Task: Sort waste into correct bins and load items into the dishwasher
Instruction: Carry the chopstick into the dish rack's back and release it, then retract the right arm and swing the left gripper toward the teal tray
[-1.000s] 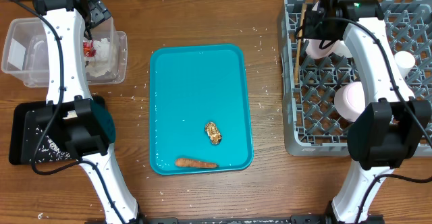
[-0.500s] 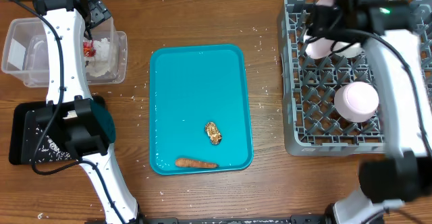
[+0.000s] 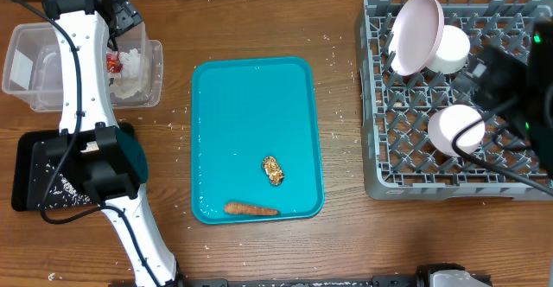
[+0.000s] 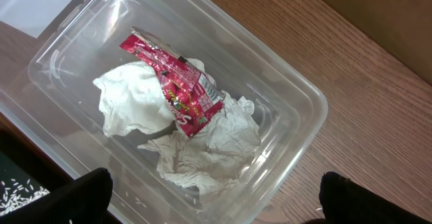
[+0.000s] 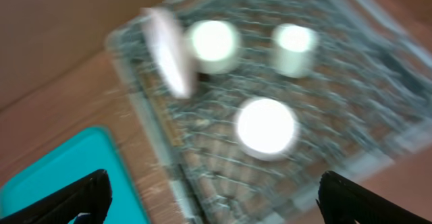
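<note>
A pink plate (image 3: pixel 416 32) stands on edge in the grey dish rack (image 3: pixel 380 149), leaning against a white cup (image 3: pixel 451 52). A pink bowl (image 3: pixel 455 130) sits lower in the rack. My right gripper (image 5: pixel 216 204) is open and empty, high above the rack; its view is motion-blurred, and its arm (image 3: pixel 510 79) is a blur at the right edge. My left gripper (image 4: pixel 216 207) hangs open and empty over the clear bin (image 4: pixel 297 89), which holds white tissues (image 4: pixel 202 143) and a red wrapper (image 4: pixel 182 89). On the teal tray (image 3: pixel 251 105) lie a carrot (image 3: pixel 251 208) and a brown food lump (image 3: pixel 274 170).
A black bin (image 3: pixel 34 179) with scattered rice grains sits at the left front, below the clear bin (image 3: pixel 26 62). Another white cup (image 5: pixel 293 45) stands in the rack's far part. Crumbs dot the wooden table around the tray.
My right gripper has opened, let go of the pink plate and pulled away up and to the right; the plate stays standing in the rack. The left arm has not moved.
</note>
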Controlling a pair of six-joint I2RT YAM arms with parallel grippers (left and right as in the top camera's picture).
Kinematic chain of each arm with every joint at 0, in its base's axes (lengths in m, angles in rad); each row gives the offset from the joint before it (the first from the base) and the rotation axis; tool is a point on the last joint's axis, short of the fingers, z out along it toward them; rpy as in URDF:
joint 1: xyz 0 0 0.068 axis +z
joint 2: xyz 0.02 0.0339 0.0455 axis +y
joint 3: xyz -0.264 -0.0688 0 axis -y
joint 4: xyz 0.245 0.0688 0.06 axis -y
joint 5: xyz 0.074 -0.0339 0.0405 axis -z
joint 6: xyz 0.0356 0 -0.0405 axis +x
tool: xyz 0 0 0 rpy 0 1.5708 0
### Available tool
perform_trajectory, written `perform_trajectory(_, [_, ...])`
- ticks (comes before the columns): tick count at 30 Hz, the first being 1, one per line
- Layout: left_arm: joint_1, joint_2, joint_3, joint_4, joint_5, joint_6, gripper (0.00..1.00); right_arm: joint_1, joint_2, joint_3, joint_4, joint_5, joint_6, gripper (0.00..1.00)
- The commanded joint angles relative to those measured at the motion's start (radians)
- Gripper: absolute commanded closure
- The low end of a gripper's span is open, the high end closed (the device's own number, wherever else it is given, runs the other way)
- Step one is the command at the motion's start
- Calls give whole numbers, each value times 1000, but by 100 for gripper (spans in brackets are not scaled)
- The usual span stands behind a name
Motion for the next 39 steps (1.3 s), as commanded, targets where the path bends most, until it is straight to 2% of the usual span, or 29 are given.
perform_trajectory(1, [1,-17,13,3,-13,-10,0,-53,1,5,-68,251,238,0])
perform_trajectory(7, [1,-17,13,3,-13,-10,0,-241,2,-58,-33,283,311,0])
perform_trajectory(12, [1,-17,13,3,-13,-10,0,-511,32,-134,117,133,306,0])
perform_trajectory(15, [1,-17,13,3,-13,-10,0,-648,82,-154,154,21,307,0])
perform_trajectory(19, [1,-17,13,3,-13,-10,0,-763,176,-163,146,-59,307,0])
perform_trajectory(24, [1,-17,13,3,-13,-10,0,-811,288,-163,150,-59,307,0])
perform_trajectory(33, [1,-17,13,3,-13,-10,0,-811,431,-163,150,-59,307,0])
perform_trajectory(39, [1,-17,13,208,13,-89,0,-811,438,-163,150,-59,307,0])
